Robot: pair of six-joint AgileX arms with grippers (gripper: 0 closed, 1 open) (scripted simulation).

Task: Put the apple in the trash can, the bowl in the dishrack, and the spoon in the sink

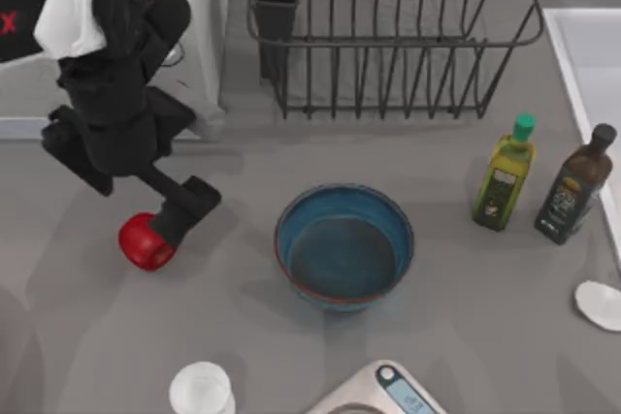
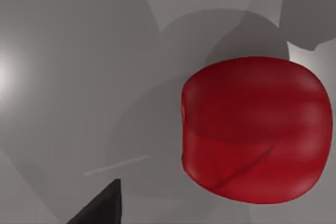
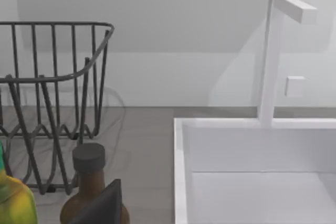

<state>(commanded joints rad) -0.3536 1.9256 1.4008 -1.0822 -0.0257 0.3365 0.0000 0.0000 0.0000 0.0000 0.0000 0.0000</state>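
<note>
Open counter (image 1: pixel 233 167) lies between the dishrack (image 1: pixel 388 36) and the bowl (image 1: pixel 344 246). Two bottles, green (image 1: pixel 505 174) and brown (image 1: pixel 574 184), crowd the right edge beside the sink (image 3: pixel 252 171). A white cup (image 1: pixel 202 392) and scale (image 1: pixel 383 393) stand along the front edge.

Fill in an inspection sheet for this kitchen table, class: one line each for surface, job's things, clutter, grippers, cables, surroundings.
Surface: grey table.
Job's things: apple left; blue bowl centre; dishrack behind; sink right; spoon at right edge.
Clutter: green bottle, brown bottle, white cup, scale.
Grippers: left gripper at the apple; right parked near the sink.
Cables: nothing seen.
Surroundings: microwave, faucet.
</note>
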